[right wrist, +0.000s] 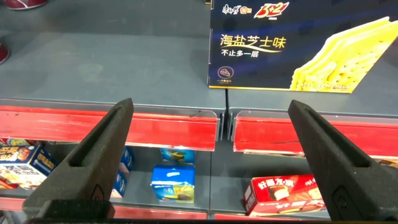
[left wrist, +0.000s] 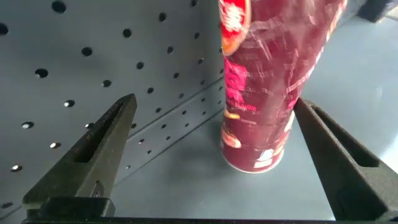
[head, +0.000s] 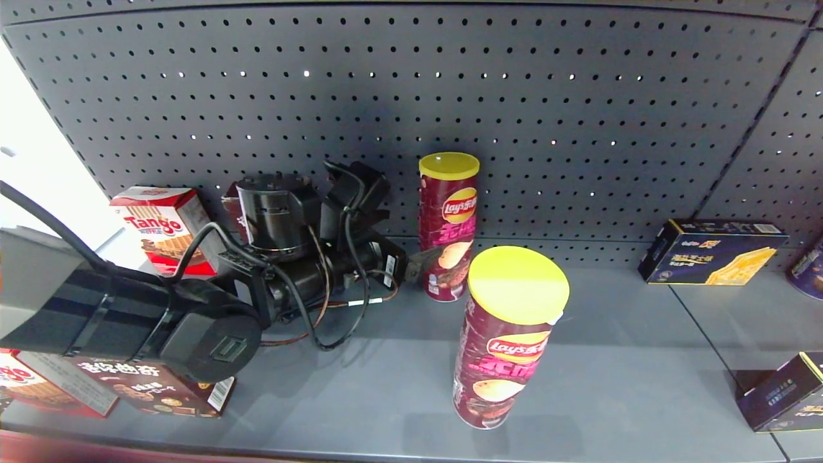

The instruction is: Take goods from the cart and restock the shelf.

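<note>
Non-task stock: red-and-white wafer box (head: pixel 164 228) upright at back left of the shelf (head: pixel 611 360), against the perforated grey back panel (head: pixel 411 83). Brown cookie box (head: pixel 161 392) flat at front left, another red-and-white box (head: pixel 38 386) just beside it at the frame edge. Dark blue cracker box (head: pixel 710 251) flat at back right; second dark blue box (head: pixel 781 392) front right, cut off. Right wrist view: flat blue box (right wrist: pixel 305 43) with yellow crackers pictured, just behind the red price rails (right wrist: pixel 168 127). Lower level holds blue packs (right wrist: pixel 174 183) and a red box (right wrist: pixel 283 193).
</note>
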Controlling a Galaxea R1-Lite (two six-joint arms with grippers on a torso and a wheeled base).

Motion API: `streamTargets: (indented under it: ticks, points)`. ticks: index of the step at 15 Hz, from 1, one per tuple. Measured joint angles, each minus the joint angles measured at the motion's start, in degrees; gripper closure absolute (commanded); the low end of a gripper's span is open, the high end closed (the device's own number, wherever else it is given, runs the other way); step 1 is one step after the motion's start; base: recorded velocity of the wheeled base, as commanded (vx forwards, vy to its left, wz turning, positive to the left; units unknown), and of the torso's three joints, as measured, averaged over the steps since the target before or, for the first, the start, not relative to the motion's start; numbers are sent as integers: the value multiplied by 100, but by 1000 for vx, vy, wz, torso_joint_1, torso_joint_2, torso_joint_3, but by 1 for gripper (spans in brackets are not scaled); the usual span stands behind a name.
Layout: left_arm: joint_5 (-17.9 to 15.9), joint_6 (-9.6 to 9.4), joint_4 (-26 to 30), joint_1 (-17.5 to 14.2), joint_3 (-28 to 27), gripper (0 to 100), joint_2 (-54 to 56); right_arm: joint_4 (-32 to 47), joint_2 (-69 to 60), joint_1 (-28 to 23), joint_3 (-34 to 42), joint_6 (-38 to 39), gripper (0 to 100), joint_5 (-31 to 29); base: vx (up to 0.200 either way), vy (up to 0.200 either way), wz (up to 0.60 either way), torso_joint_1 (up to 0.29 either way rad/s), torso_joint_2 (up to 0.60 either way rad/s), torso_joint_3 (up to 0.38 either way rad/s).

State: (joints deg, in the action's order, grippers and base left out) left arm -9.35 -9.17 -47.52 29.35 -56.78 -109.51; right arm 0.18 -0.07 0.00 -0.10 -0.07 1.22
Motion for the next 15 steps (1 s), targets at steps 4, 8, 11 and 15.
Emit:
streamTargets:
  ticks: [4, 8, 11, 15]
  points:
    - [126, 2, 11, -22, -10, 0, -88, 0, 0, 0, 0, 0, 0, 0, 0, 0, 0, 0, 0, 0]
    - [166, 2, 9, -41, 6, 0, -105, -2, 0, 0, 2, 0, 0, 0, 0, 0, 0, 0, 0, 0]
    - [163, 2, 1, -44, 20, 0, -99, -2, 0, 0, 2, 0, 0, -2, 0, 0, 0, 0, 0, 0]
    - [188, 2, 4, -12, 76, 0, 37, 0, 0, 0, 2, 0, 0, 0, 0, 0, 0, 0, 0, 0]
